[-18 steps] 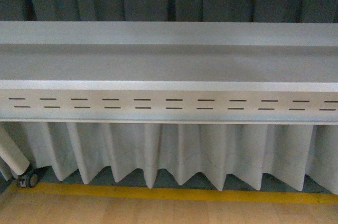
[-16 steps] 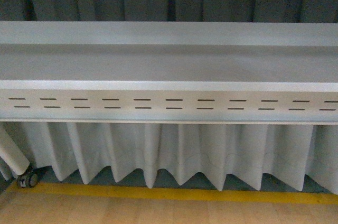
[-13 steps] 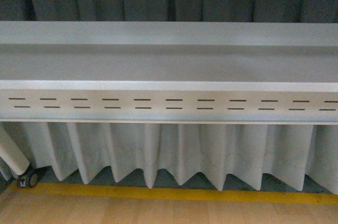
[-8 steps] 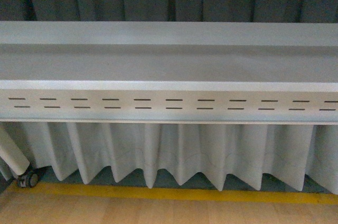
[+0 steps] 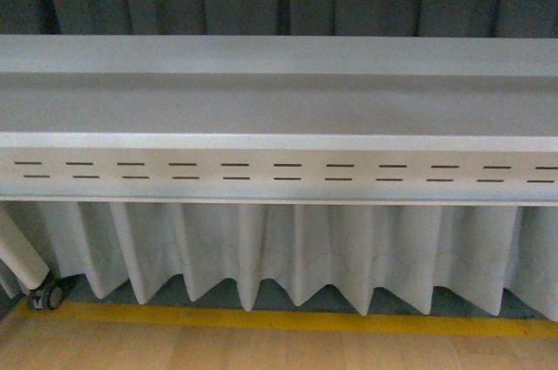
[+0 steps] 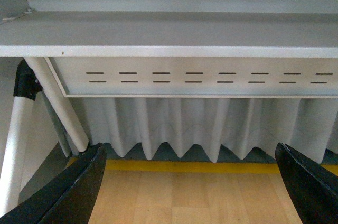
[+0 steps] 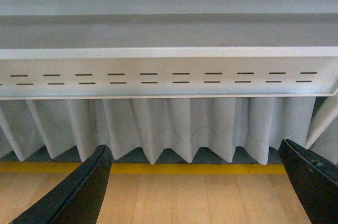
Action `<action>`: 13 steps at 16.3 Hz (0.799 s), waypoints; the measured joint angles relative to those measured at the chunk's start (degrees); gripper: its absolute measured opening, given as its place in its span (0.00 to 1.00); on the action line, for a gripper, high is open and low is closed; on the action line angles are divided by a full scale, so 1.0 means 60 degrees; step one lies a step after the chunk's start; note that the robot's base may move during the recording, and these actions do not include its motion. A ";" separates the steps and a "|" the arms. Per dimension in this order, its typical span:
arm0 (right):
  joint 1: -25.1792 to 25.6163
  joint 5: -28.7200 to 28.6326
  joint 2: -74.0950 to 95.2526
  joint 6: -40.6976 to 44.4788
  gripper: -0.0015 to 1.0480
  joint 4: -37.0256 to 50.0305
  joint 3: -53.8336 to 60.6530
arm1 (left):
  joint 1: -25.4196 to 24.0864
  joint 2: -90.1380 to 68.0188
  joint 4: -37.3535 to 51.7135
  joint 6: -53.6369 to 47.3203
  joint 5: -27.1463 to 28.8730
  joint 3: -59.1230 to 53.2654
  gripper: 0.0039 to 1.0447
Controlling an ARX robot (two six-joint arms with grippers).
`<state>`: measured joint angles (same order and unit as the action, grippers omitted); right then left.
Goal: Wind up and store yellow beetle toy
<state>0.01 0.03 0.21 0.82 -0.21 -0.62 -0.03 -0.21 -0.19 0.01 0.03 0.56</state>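
Front view: grey shelf [image 5: 279, 108] with a slotted panel [image 5: 279, 172] under its front lip, and a pleated curtain [image 5: 279, 252] hanging below. A yellow strip [image 5: 279, 320] runs along the far edge of the wooden bench [image 5: 279, 351]. A white leg [image 5: 17, 256] on a caster [image 5: 45, 298] stands by the bench's far left corner. Neither arm shows here. The yellow beetle toy is not in this view.

Left wrist view: left claw [image 6: 189, 152] is spread wide, with black fingers [image 6: 74, 192] at the two sides of the frame and nothing between them. It faces the same slotted panel and curtain, over the bench's far edge. No toy here.

Right wrist view: right claw [image 7: 195, 148] is also spread wide and empty, fingers [image 7: 79, 192] apart, aimed at the panel and curtain. No toy here.

Judgement: the toy's location can't be told from these views. So its bearing from either claw, its long axis and the nearer arm are all undetermined. Only the far strip of the bench is visible, so the toy is probably on a nearer, unseen part. Wind-up hasn't started. Likely next need: get the toy in view before committing an arm.
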 joint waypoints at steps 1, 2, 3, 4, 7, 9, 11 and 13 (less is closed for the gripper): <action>0.0000 0.0000 0.0000 0.0000 0.94 0.0000 0.0000 | 0.0000 0.0000 0.0000 0.0000 0.0000 0.0000 0.94; 0.0000 0.0000 0.0000 0.0000 0.94 0.0000 0.0000 | 0.0000 0.0000 0.0000 0.0000 0.0000 0.0000 0.94; 0.0000 0.0000 0.0000 0.0000 0.94 0.0000 0.0000 | 0.0000 0.0000 0.0000 0.0000 0.0000 0.0000 0.94; 0.0000 0.0000 0.0000 0.0000 0.94 0.0000 0.0000 | 0.0000 0.0000 0.0000 0.0000 0.0000 0.0000 0.94; 0.0000 0.0000 0.0000 0.0000 0.94 0.0000 0.0000 | 0.0000 0.0000 0.0004 0.0000 0.0000 0.0000 0.94; 0.0000 0.0000 0.0000 0.0000 0.94 0.0000 0.0000 | 0.0000 0.0000 0.0004 0.0000 0.0000 0.0000 0.94; 0.0000 0.0000 0.0000 0.0000 0.94 0.0000 0.0000 | 0.0000 0.0000 0.0000 0.0000 0.0000 0.0000 0.94; 0.0000 0.0000 0.0000 0.0000 0.94 0.0000 0.0000 | 0.0000 0.0000 0.0000 0.0000 0.0000 0.0000 0.94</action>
<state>0.01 0.03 0.21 0.82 -0.21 -0.62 -0.03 -0.21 -0.19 0.01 0.03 0.56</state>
